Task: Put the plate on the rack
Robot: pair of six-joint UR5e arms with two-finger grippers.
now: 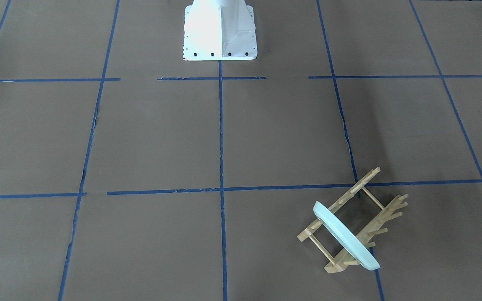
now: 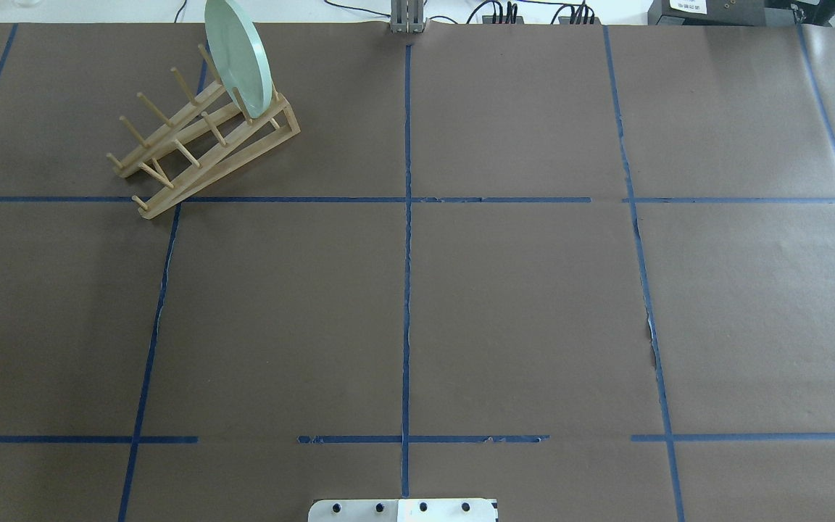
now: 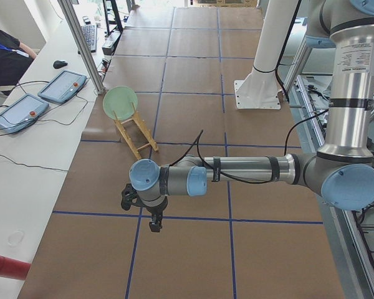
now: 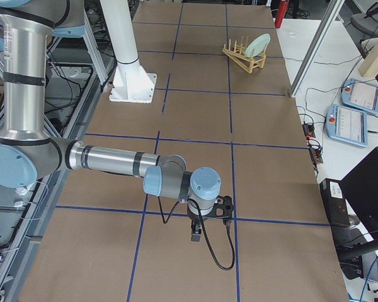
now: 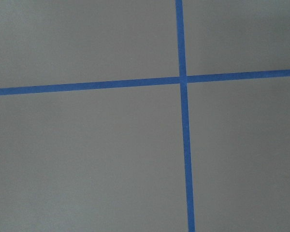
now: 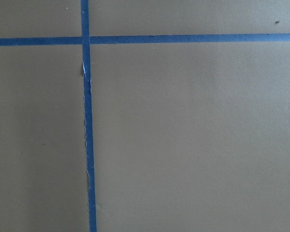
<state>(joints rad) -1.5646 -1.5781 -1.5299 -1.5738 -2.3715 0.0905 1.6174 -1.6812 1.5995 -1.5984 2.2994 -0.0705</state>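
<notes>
1. The plate [image 2: 238,58] stands on its edge in the rack [image 2: 200,145], between the pegs at one end. It leans a little.
2. The left gripper [image 3: 154,223] hangs over the table [image 2: 504,304], well apart from the plate. I cannot tell if its fingers are spread or pressed together.
3. The right gripper [image 4: 196,234] is even farther from the plate. I cannot tell about its fingers either.
4. I think the job looks done. The next move only needs both arms to keep away from the rack.
</notes>
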